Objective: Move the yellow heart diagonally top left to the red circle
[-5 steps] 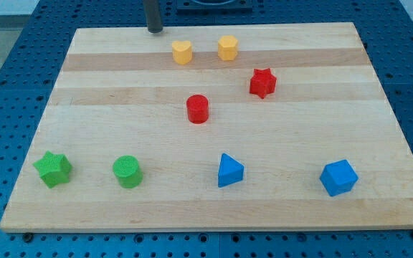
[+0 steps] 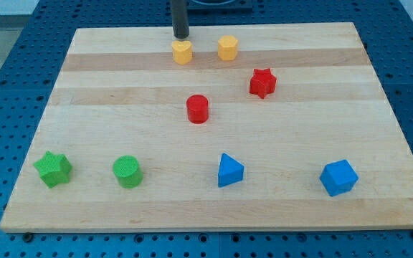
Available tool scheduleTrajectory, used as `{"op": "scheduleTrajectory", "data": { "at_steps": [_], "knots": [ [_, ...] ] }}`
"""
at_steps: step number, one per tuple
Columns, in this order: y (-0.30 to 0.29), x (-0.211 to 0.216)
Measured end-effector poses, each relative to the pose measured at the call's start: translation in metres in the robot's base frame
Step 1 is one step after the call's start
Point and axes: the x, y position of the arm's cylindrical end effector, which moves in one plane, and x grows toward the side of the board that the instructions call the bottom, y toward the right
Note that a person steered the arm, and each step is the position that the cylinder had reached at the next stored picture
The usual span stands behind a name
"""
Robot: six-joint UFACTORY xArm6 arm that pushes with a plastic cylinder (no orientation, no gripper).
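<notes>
Rightward-shifted tip [image 2: 181, 36] (above yellow heart [image 2: 182, 52])

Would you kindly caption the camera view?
My tip sits just above the yellow heart block, with the red cylinder block below.

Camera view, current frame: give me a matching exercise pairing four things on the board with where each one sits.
Things:
1. yellow heart
2. red circle
3. green star
4. blue cube

Places:
A. near the view's bottom right corner of the board
B. near the view's bottom left corner
C. at the view's top, just below my tip
D. near the middle of the board

Pairs: 1-C, 2-D, 3-B, 4-A
</notes>
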Motion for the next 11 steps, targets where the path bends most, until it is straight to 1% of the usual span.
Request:
{"op": "scheduleTrajectory", "data": {
  "at_steps": [1,2,3,4,5,6,7,9,11],
  "knots": [
    [0.000,0.018],
    [0.000,0.022],
    [0.018,0.016],
    [0.053,0.012],
    [0.063,0.016],
    [0.047,0.022],
    [0.012,0.023],
    [-0.030,0.028],
    [-0.033,0.054]
  ]
}}
